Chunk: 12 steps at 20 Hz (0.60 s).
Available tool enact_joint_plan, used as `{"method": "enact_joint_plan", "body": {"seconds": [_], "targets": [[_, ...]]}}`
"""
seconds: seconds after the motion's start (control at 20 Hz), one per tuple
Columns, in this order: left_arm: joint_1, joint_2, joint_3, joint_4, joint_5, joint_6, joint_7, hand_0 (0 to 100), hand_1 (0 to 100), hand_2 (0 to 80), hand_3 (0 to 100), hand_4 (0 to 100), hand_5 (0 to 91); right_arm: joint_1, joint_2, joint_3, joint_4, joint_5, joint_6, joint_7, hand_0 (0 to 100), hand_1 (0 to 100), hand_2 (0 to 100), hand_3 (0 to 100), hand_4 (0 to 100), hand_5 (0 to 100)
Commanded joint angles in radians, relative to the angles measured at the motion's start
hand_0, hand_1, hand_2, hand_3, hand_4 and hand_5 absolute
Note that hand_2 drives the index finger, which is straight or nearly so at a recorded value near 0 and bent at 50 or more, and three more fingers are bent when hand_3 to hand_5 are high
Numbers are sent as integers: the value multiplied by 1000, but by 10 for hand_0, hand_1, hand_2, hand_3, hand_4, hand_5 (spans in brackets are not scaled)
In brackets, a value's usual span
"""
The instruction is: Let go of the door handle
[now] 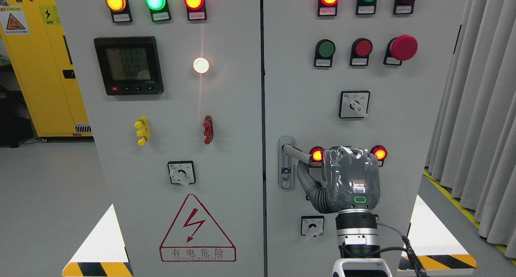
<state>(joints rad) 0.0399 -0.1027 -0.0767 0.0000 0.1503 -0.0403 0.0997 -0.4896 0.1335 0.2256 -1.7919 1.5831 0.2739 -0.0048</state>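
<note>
Grey cabinet door [403,148]; yellow locker [48,87]; red warning triangle [197,230].

Bright, even indoor light fills the scene, and focus is sharp from edge to edge. Up and to the left of the right hand [351,179], a white indicator lamp [201,65] blooms into overexposed glare with a thin vertical streak. The red lamps [317,154] beside the hand glow with soft halos. The hand's plastic wrapping shows small highlights, and shadows on the cabinet [238,148] are faint.

Industrial electrical room, control cabinet [225,107] (lit lamps), yellow safety locker [44,87]
</note>
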Motion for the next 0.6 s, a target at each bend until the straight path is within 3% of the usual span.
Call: {"method": "enact_joint_plan", "body": {"seconds": [0.0,0.55], "targets": [[0,0,0,-15,0,0,0,120,556,0,0,0,0,-4,-2,-9,-4,0,-1,8,470,327,1000,1000,1000,1000],[0,0,0,-15,0,0,0,120,556,0,0,0,0,-7,-2,-11,-7,0,-1,8,454,328,1000,1000,1000,1000]]}}
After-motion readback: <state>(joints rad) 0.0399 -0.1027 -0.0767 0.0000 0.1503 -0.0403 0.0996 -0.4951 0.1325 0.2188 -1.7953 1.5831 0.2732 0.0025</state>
